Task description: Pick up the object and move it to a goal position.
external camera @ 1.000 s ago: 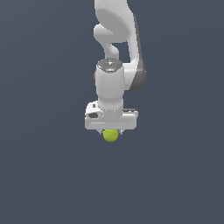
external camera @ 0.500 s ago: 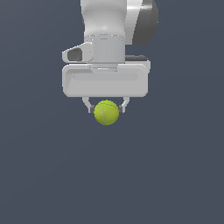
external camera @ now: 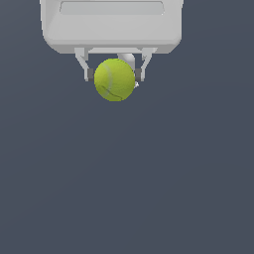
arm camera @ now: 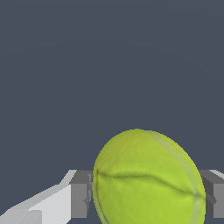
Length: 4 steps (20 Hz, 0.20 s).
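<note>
The yellow-green tennis ball [external camera: 114, 79] with thin curved seams hangs between the two fingers of my white gripper [external camera: 114, 75], high in the exterior view. The gripper is shut on it, one finger pad [external camera: 90, 74] on each side. The white hand body fills the upper edge of that view; the arm above is out of frame. In the wrist view the ball [arm camera: 148, 179] fills the space between the grey pads [arm camera: 80, 192], pressed against both. No goal marker shows in either view.
Only a plain dark grey-blue background [external camera: 127, 188] shows around and below the gripper in both views. No other objects, containers or edges are visible.
The gripper with the ball in it has grown much larger and shifted upward in the exterior view, coming closer to the camera. The ball stays clamped between the fingers throughout.
</note>
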Motion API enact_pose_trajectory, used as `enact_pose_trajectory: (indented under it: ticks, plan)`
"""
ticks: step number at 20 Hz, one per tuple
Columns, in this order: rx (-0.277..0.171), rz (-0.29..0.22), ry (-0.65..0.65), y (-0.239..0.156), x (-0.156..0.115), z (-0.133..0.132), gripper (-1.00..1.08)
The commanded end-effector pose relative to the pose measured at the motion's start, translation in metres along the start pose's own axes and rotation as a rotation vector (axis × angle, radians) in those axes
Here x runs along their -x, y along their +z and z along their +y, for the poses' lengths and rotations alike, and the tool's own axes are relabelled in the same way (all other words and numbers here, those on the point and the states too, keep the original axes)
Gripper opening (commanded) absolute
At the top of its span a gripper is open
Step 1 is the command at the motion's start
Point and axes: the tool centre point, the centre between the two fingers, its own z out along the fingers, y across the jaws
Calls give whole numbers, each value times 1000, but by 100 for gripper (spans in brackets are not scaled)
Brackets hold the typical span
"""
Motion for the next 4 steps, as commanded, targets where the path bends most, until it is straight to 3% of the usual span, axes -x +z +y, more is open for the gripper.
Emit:
enact_pose_trajectory:
  ticks: [1, 4]
  plan:
    - [0, 20, 0, -12, -7, 1, -100]
    - [-1, 25, 0, -15, -9, 1, -100]
